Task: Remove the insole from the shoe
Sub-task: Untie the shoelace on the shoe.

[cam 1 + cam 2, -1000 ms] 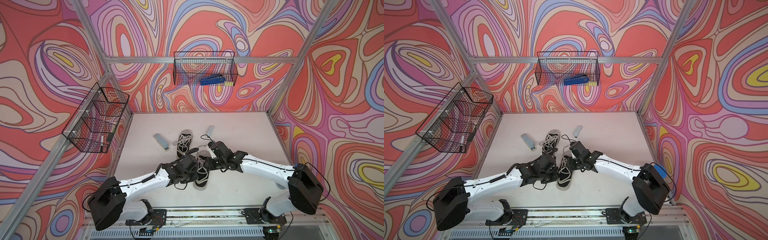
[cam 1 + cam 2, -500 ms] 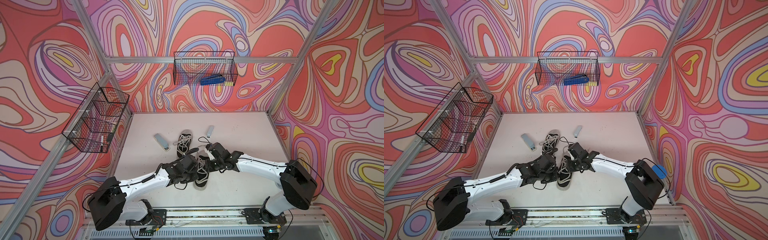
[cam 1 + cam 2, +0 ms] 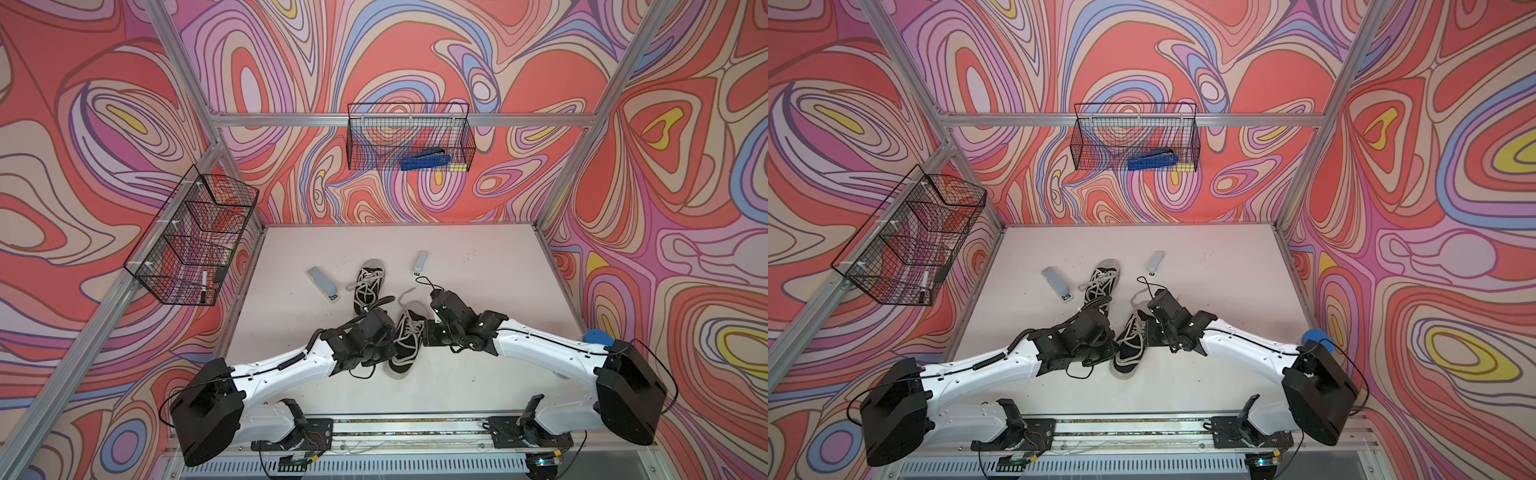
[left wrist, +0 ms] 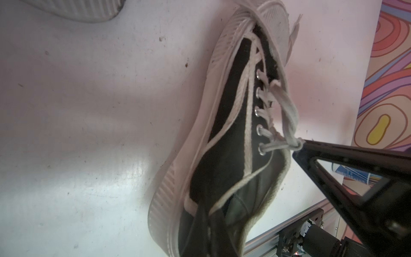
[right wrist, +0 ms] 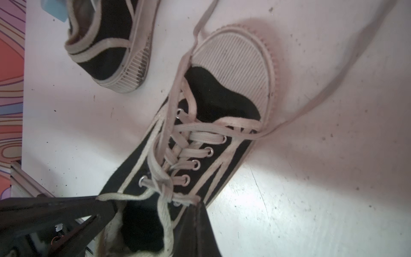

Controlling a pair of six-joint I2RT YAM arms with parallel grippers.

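a black canvas sneaker with white laces, the near sneaker (image 3: pixel 405 340), is set on the pale table (image 3: pixel 478 270) between the two arms, toe toward the far side and heel toward the near rail. it is flanked at its collar by both grippers. the left gripper (image 4: pixel 205 219) is seen clenched on the collar edge at the sneaker's left side, by the heel. the right gripper (image 5: pixel 198 211) is closed too, its tip set at the right edge of the collar just beside the lace knot (image 5: pixel 164 184); whether canvas or lace is pinched there cannot be told. a loose lace end (image 5: pixel 311 100) is trailed over the table past the toe cap.

inside the opening only a dark hollow and a grey inner surface (image 4: pixel 238 207) are shown, so the insole cannot be told apart from the lining.

a matching far sneaker (image 3: pixel 368 282) is laid just beyond, to the far left. a left oblong piece (image 3: pixel 323 283), pale blue-grey, is laid on the table left of it, and a right oblong piece (image 3: pixel 419 262) to its right; what they are cannot be told. a far wire basket (image 3: pixel 409 137) with a blue stapler (image 3: pixel 424 160) is hung on the far wall, and a left wire basket (image 3: pixel 191 241) on the left wall.
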